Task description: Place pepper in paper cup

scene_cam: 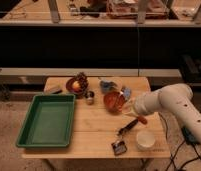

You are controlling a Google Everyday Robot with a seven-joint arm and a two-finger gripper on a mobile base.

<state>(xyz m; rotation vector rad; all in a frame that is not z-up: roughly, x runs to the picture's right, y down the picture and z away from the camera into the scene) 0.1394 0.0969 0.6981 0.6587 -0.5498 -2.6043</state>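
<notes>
The pepper [142, 120] is a small orange-red shape at the tip of my gripper [136, 115], which is shut on it and holds it well above the table. The white arm reaches in from the right. The pepper hangs above and slightly left of the white paper cup [145, 139], which stands near the table's front right corner. The gripper is just right of the reddish-brown bowl [114, 100].
A black brush [124, 134] lies left of the cup. A green tray [46, 120] fills the table's left side. A small metal cup [89, 97], a dark bowl with an orange fruit [75, 85] and a blue object [108, 85] stand at the back. Cables hang at the right.
</notes>
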